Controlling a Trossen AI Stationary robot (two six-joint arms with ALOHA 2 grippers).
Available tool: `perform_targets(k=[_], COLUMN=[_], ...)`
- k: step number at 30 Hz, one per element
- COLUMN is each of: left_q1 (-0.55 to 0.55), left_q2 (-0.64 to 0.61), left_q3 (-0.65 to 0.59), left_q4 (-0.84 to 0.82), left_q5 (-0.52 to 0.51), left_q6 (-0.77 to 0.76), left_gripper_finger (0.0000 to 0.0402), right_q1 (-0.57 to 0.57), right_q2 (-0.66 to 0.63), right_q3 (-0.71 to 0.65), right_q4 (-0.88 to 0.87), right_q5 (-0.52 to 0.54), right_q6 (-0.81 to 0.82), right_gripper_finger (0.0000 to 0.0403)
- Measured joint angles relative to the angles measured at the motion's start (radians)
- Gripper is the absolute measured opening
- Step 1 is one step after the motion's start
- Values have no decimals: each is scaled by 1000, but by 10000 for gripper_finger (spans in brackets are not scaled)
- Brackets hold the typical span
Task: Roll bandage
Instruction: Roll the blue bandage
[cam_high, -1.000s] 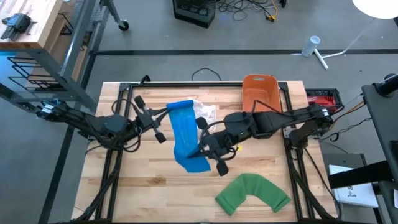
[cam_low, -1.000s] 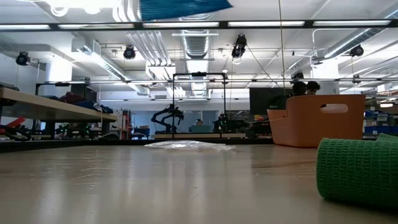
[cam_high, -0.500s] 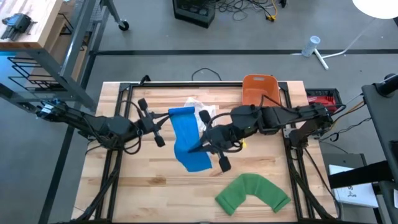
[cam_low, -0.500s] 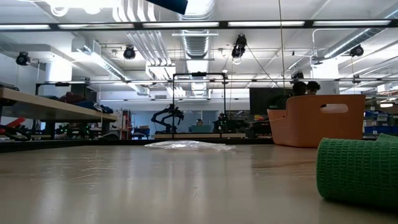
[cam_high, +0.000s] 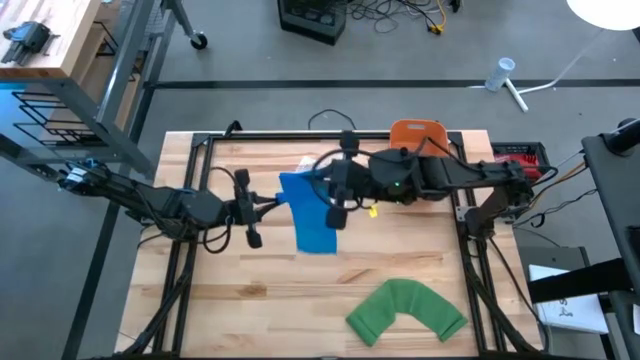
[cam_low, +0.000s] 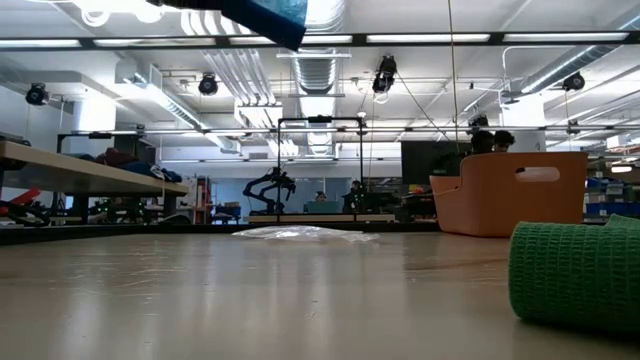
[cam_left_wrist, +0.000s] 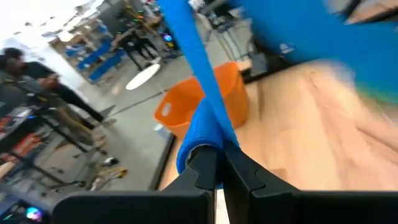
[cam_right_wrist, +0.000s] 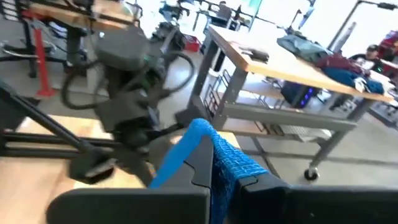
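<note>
Two grippers are on one blue bandage (cam_high: 312, 210), and it hangs in the air between them, above the middle of the wooden table (cam_high: 230, 300). The left gripper (cam_high: 268, 205) comes in from the left side and is clamped on the bandage's left edge; in the left wrist view its fingers (cam_left_wrist: 205, 167) pinch a bunched fold of the blue fabric (cam_left_wrist: 202, 118), with the rest of the strip running up and away from them. The right gripper (cam_high: 333, 195) reaches across from the right and is clenched on the opposite edge, near the upper right corner of the cloth; the right wrist view shows blue weave (cam_right_wrist: 211, 149) squeezed between its dark fingers (cam_right_wrist: 202, 165). From above, the strip spreads wide between the two grips and tapers down to a loose lower end that points toward the near side of the table. At table height, only a blue corner (cam_low: 270, 15) shows at the top, well clear of the surface. A green bandage (cam_high: 405, 312) lies curved near the front right, well apart from both grippers, and an orange bin (cam_high: 417, 138) sits at the far edge behind the right arm.
</note>
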Motion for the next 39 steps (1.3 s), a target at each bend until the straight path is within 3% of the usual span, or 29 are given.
perform_targets(k=[6,11,18,22,28,32,35,39], left_q1=[0,0,-1,-1,-9,-14,-14,-32], left_q2=[1,15,88,146,202,210,215,230], left_q3=[6,84,178,211,269,284,283,280], left_q4=[-63,-261,-402,-433,-528,-560,-562,-577], left_q5=[114,219,409,528,627,809,930,1017], left_q6=[-25,-142,-251,-246,-255,-269,-333,-432], left_gripper_finger=[0,0,0,0,0,0,0,0], right_q1=[-74,-112,-149,-162,-174,-178,-180,-184], right_q2=[10,14,19,19,25,47,70,120], right_q3=[-2,-14,-68,-114,-158,-205,-239,-272], right_q4=[-114,-180,-183,-184,-294,-339,-350,-366], right_q5=[0,-74,-263,-285,-321,-429,-443,-443], right_q6=[-16,-14,3,38,38,46,72,86], right_gripper_finger=[0,8,65,108,157,176,184,193])
